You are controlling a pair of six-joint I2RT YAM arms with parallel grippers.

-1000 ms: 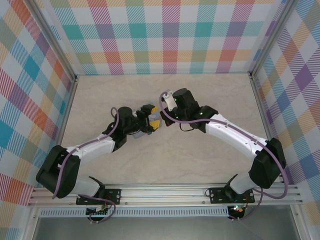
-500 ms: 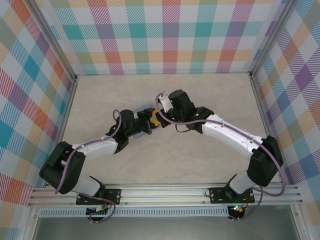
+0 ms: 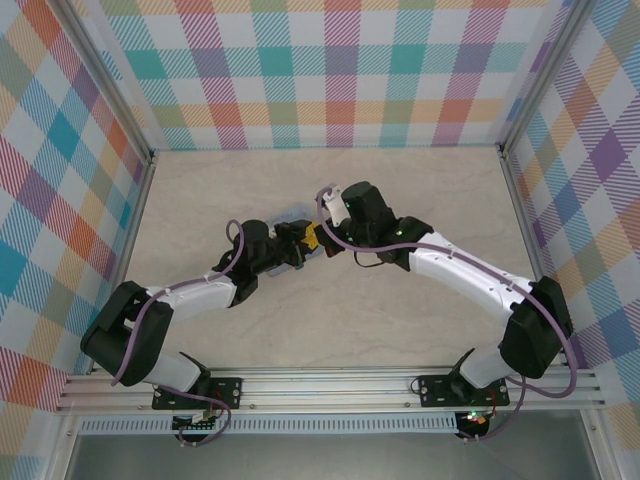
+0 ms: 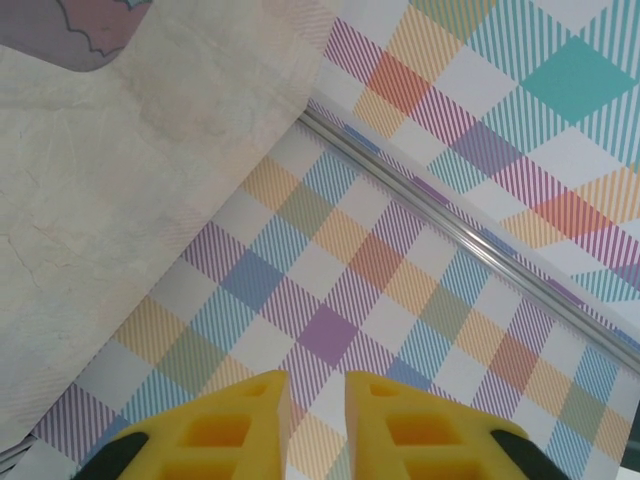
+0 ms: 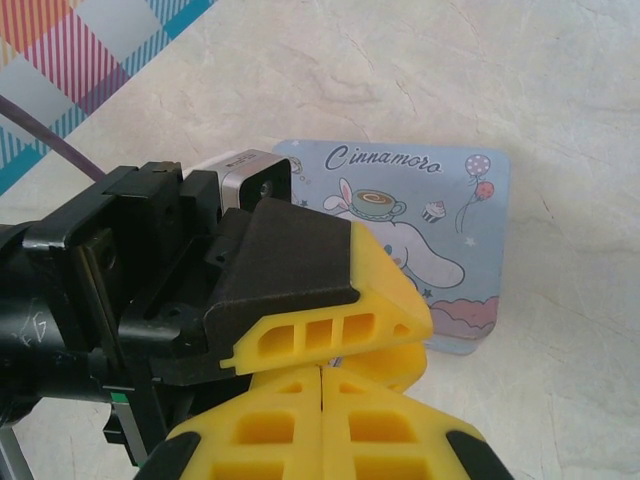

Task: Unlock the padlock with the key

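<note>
Overhead: left tool [image 3: 303,243] and right tool [image 3: 320,237] meeting tip to tip near the middle of the marbled surface [image 3: 400,320], over the right edge of a pale-blue cartoon tin [image 3: 288,212] lying flat. Left wrist view: yellow fingers [image 4: 245,425] set a narrow slot apart, plaid wall [image 4: 330,300] visible through the slot, nothing seen in it. Grip on anything lower down, past the frame edge: cannot tell. Corner of the tin at upper left of that view, on the surface. Right wrist view: right tool's own yellow fingers pressed together along a closed seam; anything thin pinched in the seam: cannot tell. Left tool's black-and-yellow tip just beyond them, touching or nearly so, crossing in front of the tin's left half. Tin printed "Cinnamoro", with a white long-eared figure, a cup and balloons. Padlock and key: too small or hidden at the meeting tips; position cannot be told.
</note>
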